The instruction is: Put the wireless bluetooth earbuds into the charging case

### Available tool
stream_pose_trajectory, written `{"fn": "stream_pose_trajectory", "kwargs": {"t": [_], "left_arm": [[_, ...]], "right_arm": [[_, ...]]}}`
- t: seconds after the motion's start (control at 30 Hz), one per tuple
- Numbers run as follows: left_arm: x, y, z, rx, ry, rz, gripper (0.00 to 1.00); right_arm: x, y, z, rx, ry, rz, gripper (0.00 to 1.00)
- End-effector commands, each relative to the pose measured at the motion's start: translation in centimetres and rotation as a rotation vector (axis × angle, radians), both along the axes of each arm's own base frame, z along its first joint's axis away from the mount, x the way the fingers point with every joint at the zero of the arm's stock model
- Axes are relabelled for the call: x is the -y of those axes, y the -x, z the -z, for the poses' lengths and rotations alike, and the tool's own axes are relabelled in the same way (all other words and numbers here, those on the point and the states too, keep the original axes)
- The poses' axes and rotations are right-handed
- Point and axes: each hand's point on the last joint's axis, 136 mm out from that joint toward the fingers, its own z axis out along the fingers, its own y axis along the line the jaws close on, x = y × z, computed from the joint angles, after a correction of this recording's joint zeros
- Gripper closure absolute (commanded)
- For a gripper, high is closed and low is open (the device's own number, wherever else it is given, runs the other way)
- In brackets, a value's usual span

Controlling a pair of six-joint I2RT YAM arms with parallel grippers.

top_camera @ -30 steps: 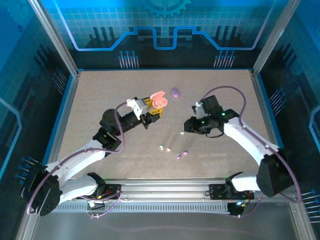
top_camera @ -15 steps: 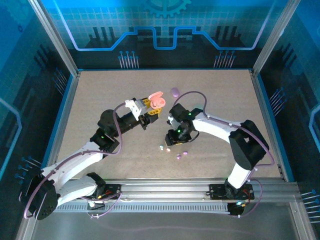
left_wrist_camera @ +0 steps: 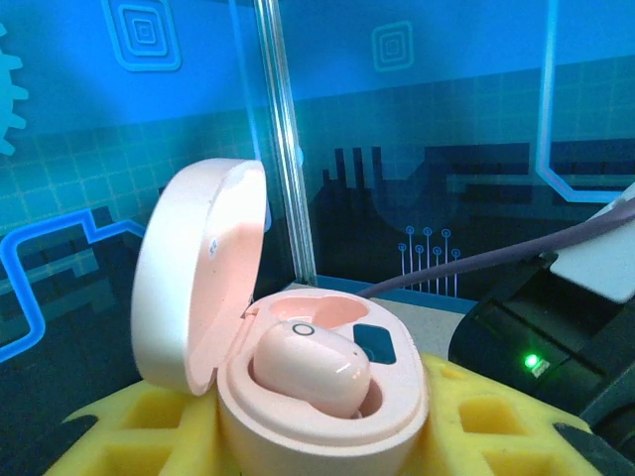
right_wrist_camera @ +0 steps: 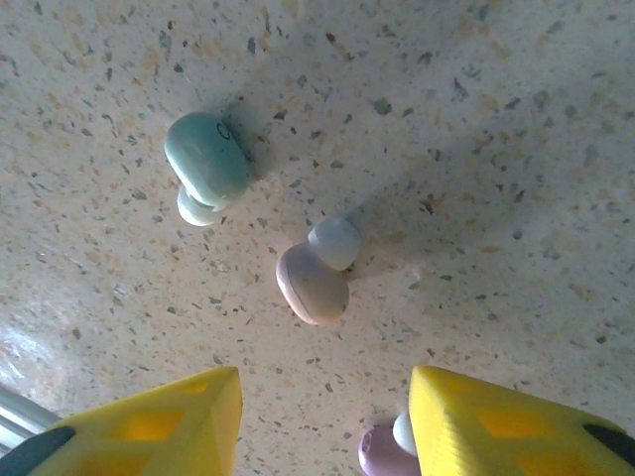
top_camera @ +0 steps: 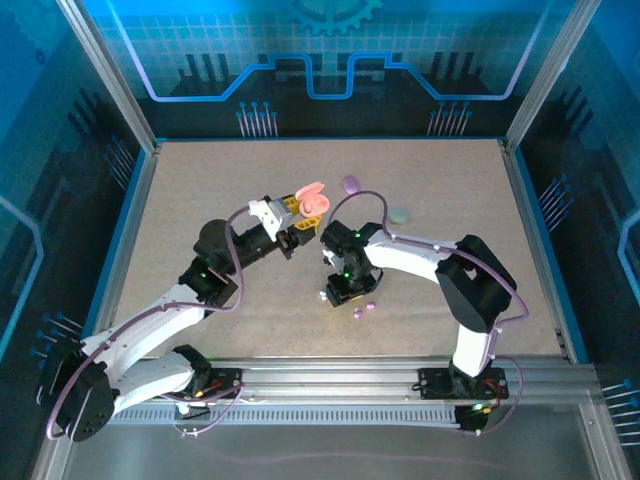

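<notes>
My left gripper (left_wrist_camera: pixel 319 458) is shut on the pink charging case (left_wrist_camera: pixel 327 397), its yellow fingers (left_wrist_camera: pixel 119 436) pressed against both sides. The lid (left_wrist_camera: pixel 193 268) stands open and one pink earbud (left_wrist_camera: pixel 313 365) sits in a well. In the top view the case (top_camera: pixel 313 198) is held up at mid-table. My right gripper (right_wrist_camera: pixel 325 397) points down at the table, open, its yellow fingertips (right_wrist_camera: pixel 189 416) apart. Just beyond them lies a pink earbud (right_wrist_camera: pixel 313 284). A green earbud (right_wrist_camera: pixel 206 161) lies farther left, and a purple earbud (right_wrist_camera: pixel 380 452) is partly hidden by the right fingertip.
A shut purple case (top_camera: pixel 350 184) and a shut green case (top_camera: pixel 399 215) lie on the table behind the arms. Two purple earbuds (top_camera: pixel 358 313) lie just right of my right gripper (top_camera: pixel 338 290). The right arm's cable loops above the table's middle.
My right arm has swung left and come down over the loose earbuds, uncovering the green case, and its jaws have opened wider. The left arm holds the case almost still.
</notes>
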Motion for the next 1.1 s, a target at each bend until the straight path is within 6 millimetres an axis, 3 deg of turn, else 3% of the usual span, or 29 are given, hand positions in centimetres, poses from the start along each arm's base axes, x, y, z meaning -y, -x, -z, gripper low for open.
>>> {"fn": "stream_pose_trajectory", "kwargs": {"t": [0.0,0.57,1.07], "left_arm": [[-0.4,0.4,-2.2,0.061,0.018,-0.019,0.72],[-0.4,0.2,-1.8,0.057,0.009,-0.023,0.72],[-0.4,0.2,-1.5,0.047,0.008,-0.023,0.72]], "right_arm": [[-0.1,0.1,0.4,0.004,0.043,-0.036,0.53],[1.3,-1.4,1.3,0.078,0.163,-0.044,0.6],[1.4,-4.7,0.5,0.172,0.152,0.006,0.61]]}}
